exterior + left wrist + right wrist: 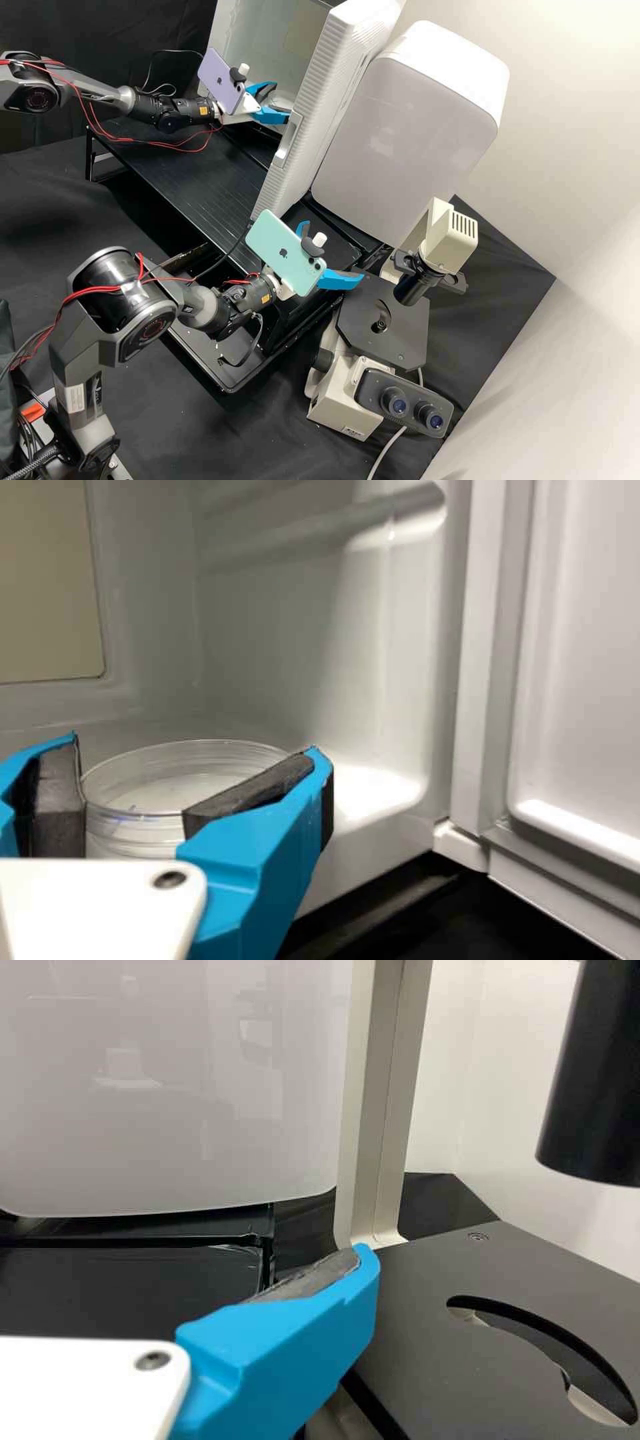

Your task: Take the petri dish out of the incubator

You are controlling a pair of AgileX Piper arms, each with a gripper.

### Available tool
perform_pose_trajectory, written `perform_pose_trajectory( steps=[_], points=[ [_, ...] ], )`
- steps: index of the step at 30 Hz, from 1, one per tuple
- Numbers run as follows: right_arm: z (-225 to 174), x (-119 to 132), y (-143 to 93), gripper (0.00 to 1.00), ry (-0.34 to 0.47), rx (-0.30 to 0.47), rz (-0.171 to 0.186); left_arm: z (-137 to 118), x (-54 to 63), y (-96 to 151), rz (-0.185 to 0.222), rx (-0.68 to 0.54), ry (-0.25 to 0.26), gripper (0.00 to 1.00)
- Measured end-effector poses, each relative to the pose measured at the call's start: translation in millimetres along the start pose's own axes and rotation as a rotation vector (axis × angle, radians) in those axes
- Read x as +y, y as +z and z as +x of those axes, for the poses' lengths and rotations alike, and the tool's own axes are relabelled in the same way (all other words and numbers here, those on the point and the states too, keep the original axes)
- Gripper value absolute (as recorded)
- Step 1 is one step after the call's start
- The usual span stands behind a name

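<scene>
The incubator door [333, 87] stands open; the chamber mouth is unobstructed toward the bench [193, 180]. The door flanks the left end effector [272, 101], clamped on the petri dish [170, 780]. The microscope stage [380, 320] lies just beside the right end effector [330, 260].

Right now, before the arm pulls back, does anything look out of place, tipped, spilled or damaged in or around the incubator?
Nothing stands out. The petri dish sits level on the floor of the incubator at the left gripper, with no spill or crack visible. The door stands open, as the task needs.
</scene>
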Motion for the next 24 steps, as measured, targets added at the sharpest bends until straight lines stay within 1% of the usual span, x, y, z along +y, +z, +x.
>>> perform_pose_trajectory(
  steps=[10, 12, 15, 20, 21, 23, 24],
  points=[
    [0, 0, 0, 1.0, 0.0, 0.0, 0.0, -2, -0.3, 5, 0.0, -0.008, -0.005, 0.0],
    [0, 0, 0, 1.0, 0.0, 0.0, 0.0, -5, 3.9, 7, 0.0, -0.01, -0.005, 0.0],
    [0, 0, 0, 1.0, 0.0, 0.0, 0.0, -9, 5.4, 11, -0.001, -0.014, -0.016, 0.0],
    [0, 0, 0, 1.0, 0.0, 0.0, 0.0, -22, 14.5, 20, -0.002, -0.026, -0.021, 0.0],
    [0, 0, 0, 1.0, 0.0, 0.0, 0.0, -24, 14.0, 20, -0.002, -0.026, -0.024, 0.0],
    [0, 0, 0, 1.0, 0.0, 0.0, 0.0, -30, 16.8, 24, -0.002, -0.033, -0.025, 0.0],
    [0, 0, 0, 1.0, 0.0, 0.0, 0.0, -32, 15.4, 25, 0.0, -0.035, -0.032, 0.0]
  ],
)
